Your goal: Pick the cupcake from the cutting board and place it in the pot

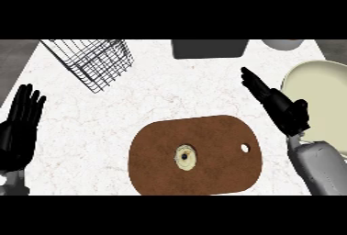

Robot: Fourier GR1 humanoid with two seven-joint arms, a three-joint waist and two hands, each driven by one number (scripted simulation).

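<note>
A small pale cupcake (185, 157) with a dark centre sits in the middle of the brown oval cutting board (217, 137) near the front of the counter. The cream pot (318, 96) stands at the right edge, partly cut off by the view. My right hand (281, 106) hovers open between the board and the pot, fingers straight and pointing up-left, above and to the right of the cupcake. My left hand (19, 126) rests open at the left edge, fingers up, far from the board.
A wire basket (95, 57) stands at the back left. A dark grey rectangular object (207, 48) lies at the back centre, and a grey round vessel (284, 43) peeks in at the back right. White marble counter (169, 92) lies between them.
</note>
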